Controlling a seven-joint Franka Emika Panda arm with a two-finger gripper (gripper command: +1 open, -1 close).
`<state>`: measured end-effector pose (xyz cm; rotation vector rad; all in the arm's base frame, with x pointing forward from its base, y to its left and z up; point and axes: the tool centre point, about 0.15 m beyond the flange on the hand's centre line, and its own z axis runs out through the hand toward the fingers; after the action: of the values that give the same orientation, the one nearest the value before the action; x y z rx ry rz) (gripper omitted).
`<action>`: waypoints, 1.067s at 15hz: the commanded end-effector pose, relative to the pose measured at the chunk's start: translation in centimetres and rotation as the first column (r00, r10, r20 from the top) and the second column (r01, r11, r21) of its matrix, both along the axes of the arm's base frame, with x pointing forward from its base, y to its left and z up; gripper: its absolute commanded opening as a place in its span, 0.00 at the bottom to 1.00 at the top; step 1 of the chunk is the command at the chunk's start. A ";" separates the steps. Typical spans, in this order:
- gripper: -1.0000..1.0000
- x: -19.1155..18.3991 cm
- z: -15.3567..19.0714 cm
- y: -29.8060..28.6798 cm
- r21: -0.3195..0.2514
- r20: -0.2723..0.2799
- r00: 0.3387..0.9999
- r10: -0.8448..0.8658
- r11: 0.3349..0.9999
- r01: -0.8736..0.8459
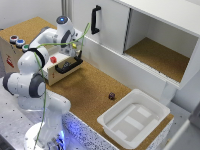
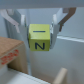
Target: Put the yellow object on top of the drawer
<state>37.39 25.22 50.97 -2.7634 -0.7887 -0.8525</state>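
Taking the cream box drawer (image 1: 47,70) with its cork top as the landmark, the exterior view runs as follows from its left. On the drawer's top, at the far-left end, sit coloured round buttons (image 1: 19,42). The white Franka arm (image 1: 35,80) rises from its base in front of the drawer and bends over it, so that much of the cork top is hidden. On the drawer's front face a red dot (image 1: 53,59) sits just beside the black bar handle (image 1: 69,66). The gripper (image 1: 75,47) hangs above the drawer's right end, near the handle. In the wrist view the gripper (image 2: 40,34) has its two fingers (image 2: 19,31) pressed against opposite sides of the yellow object (image 2: 40,38), a small yellow cube marked with dark letters, which is pinched between them and is held off any surface. Right of the drawer, on the cork-covered counter (image 1: 85,90), a small dark object (image 1: 111,95) lies well apart from it, and further right stands a white plastic tray (image 1: 135,120). Behind the drawer stands a tall white cabinet (image 1: 107,25) with a vertical black handle (image 1: 95,19).
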 end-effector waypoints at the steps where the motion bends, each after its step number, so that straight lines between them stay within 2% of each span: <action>1: 0.00 4.2 2.5 10.5 -0.078 -0.171 0.963 0.210 0.971 -0.225; 3: 0.00 3.4 2.7 13.7 -0.115 -0.205 0.937 0.283 0.944 -0.310; 7: 0.00 0.9 -0.3 17.8 -0.193 -0.340 0.840 0.422 0.843 -0.502; 11: 0.00 -1.7 -3.8 18.4 -0.339 -0.408 0.780 0.475 0.715 -0.612; 13: 0.00 -2.2 -4.8 18.5 -0.342 -0.434 0.753 0.495 0.682 -0.646; 16: 0.00 -2.6 -5.7 19.7 -0.306 -0.453 0.716 0.531 0.662 -0.685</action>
<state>34.41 41.70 46.18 -2.5339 -1.7480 -0.2966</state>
